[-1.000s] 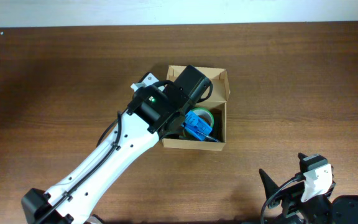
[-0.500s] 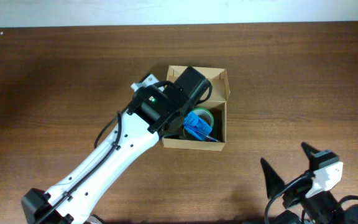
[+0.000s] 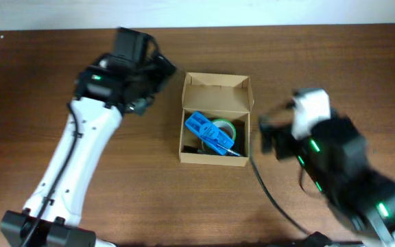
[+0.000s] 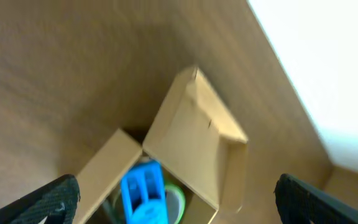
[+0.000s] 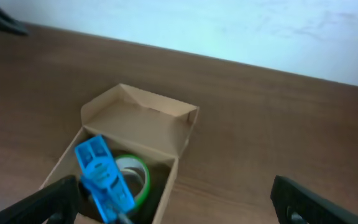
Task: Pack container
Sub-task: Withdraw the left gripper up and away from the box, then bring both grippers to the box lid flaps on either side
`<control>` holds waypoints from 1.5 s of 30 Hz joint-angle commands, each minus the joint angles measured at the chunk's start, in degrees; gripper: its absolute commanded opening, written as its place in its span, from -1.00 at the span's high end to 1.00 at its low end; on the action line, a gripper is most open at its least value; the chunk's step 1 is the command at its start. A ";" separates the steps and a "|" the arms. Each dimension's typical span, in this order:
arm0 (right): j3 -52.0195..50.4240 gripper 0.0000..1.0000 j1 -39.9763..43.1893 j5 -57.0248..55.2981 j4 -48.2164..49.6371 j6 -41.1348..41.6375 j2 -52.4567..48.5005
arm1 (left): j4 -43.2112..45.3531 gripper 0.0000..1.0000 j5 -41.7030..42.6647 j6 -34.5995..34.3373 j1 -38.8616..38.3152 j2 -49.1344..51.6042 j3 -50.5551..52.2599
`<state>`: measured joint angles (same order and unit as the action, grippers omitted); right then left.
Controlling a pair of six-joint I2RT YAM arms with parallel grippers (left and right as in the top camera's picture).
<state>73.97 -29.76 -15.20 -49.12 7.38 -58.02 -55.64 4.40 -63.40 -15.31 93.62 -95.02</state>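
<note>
1. The box (image 3: 212, 158) sits mid-table with its lid flap raised at 12 o'clock. It holds a blue case (image 3: 208, 133) and a tape roll (image 3: 228, 127).
2. The left gripper (image 4: 176, 190) is at the box's 10 o'clock, jaws spread and empty.
3. The right gripper (image 5: 174, 186) is at the box's 3 o'clock, jaws spread and empty.

Left arm (image 3: 81, 158): white links stretched from the near left edge up and away, bent at the black wrist (image 3: 125, 51), green status light on. Left gripper (image 4: 179, 202) points right and down; jaws spread wide, both black fingers (image 4: 55, 200) at the far corners of my wrist view, nothing between them.

Right arm (image 3: 341, 178): raised at the right side, blurred from overhead, green lights showing. Right gripper (image 5: 179, 202) faces left; jaws equally wide, fingertips (image 5: 306, 202) empty.
</note>
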 commanded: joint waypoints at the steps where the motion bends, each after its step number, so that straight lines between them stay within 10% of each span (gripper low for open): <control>1: 5.66 -0.98 0.17 0.09 0.94 -0.04 -8.94 | 0.26 -1.00 3.37 2.62 3.89 -0.55 -0.48; 5: 6.62 -0.98 1.62 -1.60 5.70 -0.24 -17.25 | -0.15 -0.20 0.87 2.64 5.27 -0.46 -0.48; 8: 6.67 -0.70 5.40 -1.55 6.80 1.99 -22.08 | -0.07 0.96 -4.59 2.62 5.35 0.09 -0.48; 10: 6.69 -0.01 9.35 -0.42 6.71 5.31 -24.24 | 0.09 0.96 -5.60 2.64 5.88 1.18 -0.48; 15: 6.71 0.93 21.27 10.95 6.99 12.96 -27.32 | 0.87 0.96 -2.89 2.69 8.17 6.16 -0.48; 24: 6.71 0.92 33.97 31.39 6.78 17.42 -38.27 | 8.41 0.96 15.61 2.89 12.02 18.75 -0.48; 45: 6.69 0.93 33.09 50.60 13.68 24.83 -58.40 | 16.94 0.96 40.96 1.27 9.53 36.37 -0.48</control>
<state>79.66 4.27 32.21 -36.69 30.15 -114.98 -39.42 40.62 -61.52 -4.43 128.01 -95.02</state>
